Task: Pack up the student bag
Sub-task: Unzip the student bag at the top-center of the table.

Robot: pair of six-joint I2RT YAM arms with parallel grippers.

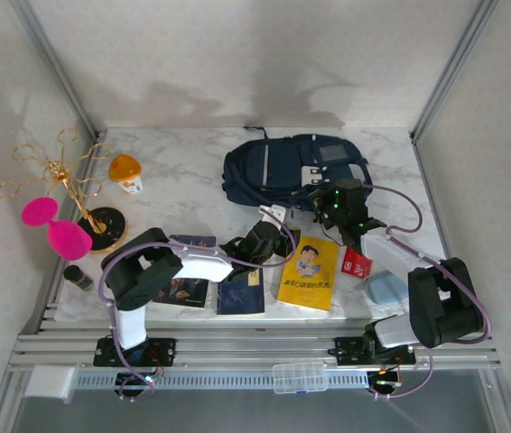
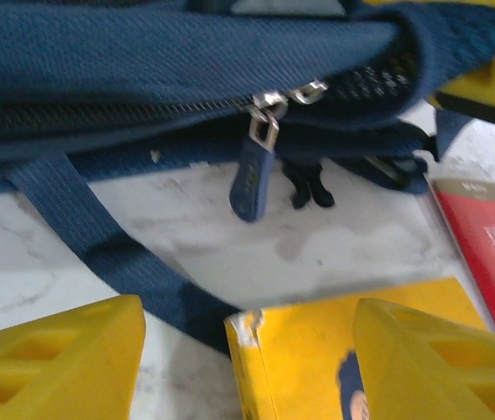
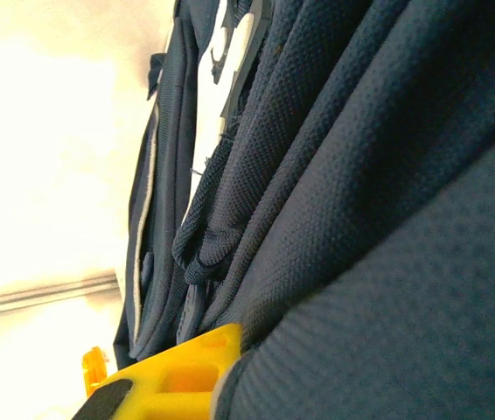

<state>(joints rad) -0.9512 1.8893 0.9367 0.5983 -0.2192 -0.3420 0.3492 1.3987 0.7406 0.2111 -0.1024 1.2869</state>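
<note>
Student bag: navy woven fabric.
Right fingers pinched shut on its cloth; left fingers apart, empty, zip pull at 12 o'clock.

White marble-patterned desk stands boxed in by pale textured walls, aluminium posts in the back corners, soft shadows on the rear wall
</note>
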